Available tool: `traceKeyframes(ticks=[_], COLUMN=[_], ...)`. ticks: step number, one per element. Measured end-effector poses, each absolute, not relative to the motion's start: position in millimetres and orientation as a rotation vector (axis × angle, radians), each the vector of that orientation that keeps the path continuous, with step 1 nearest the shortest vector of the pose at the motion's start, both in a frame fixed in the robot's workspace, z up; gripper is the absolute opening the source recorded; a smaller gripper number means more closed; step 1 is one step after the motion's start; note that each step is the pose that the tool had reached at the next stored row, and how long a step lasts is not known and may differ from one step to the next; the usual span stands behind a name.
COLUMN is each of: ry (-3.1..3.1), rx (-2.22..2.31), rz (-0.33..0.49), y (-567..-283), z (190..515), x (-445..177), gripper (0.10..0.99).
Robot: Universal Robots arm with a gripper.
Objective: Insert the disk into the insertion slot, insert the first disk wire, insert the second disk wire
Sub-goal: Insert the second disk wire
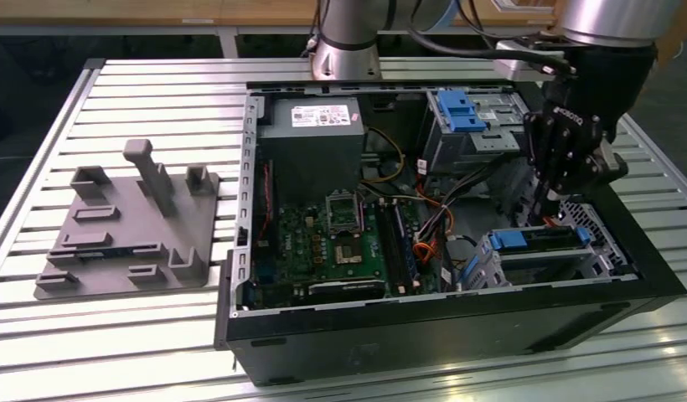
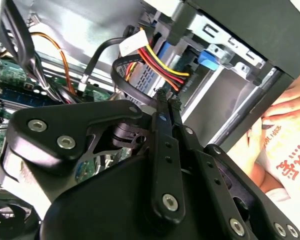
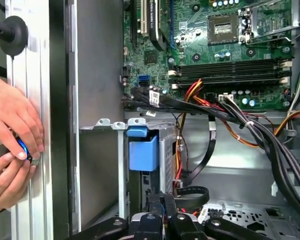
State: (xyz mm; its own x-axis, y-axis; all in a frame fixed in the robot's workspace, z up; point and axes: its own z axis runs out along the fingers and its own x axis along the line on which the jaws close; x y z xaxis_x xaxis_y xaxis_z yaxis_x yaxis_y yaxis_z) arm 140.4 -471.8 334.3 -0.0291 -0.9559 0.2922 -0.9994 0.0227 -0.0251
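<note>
Setup: open PC case [image 1: 433,335] on a slatted metal tabletop [image 1: 153,84]. A grey fixture plate [image 1: 131,226] lies beside the case, toward the exterior view's left.

Disk [image 1: 531,241]: seated in the insertion slot [image 1: 598,243], in the near corner of the case on the exterior view's right. The blue carrier end faces the motherboard [image 1: 333,243]. In the first wrist view the blue end of the disk [image 3: 142,152] sits inside the silver cage wall [image 3: 121,170].

Gripper [image 1: 541,206]: reaches down into the case just beside the slot, on its far side. In both wrist views the fingers [image 2: 162,130] stand narrow, almost together, and I cannot tell whether anything is pinched between them. In the second wrist view the gripper [image 2: 168,97] tips are close to a black cable [image 2: 125,85] and a red, yellow and black wire bundle [image 2: 160,62]. In the first wrist view the gripper [image 3: 161,200] is next to a looped black cable [image 3: 192,192], near the disk's end.

Other: a blue T-shaped latch [image 1: 461,109] sits on the taller bay at the far side of the case. A person's hands [image 3: 12,120] rest on the tabletop outside the case wall, holding a small blue and black object [image 3: 22,148].
</note>
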Motion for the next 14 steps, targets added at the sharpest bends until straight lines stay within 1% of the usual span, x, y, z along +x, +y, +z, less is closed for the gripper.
traceKeyframes(ticks=[6, 8, 14], ry=[-2.111, -2.128, -2.158], rx=[2.055, 2.071, 2.1], rz=[0.311, 0.281, 0.227], y=[-483.6, -487.1, -493.6], z=[334.3, 334.4, 334.9], x=[142.3, 142.4, 142.4], gripper=[0.145, 0.145, 0.145])
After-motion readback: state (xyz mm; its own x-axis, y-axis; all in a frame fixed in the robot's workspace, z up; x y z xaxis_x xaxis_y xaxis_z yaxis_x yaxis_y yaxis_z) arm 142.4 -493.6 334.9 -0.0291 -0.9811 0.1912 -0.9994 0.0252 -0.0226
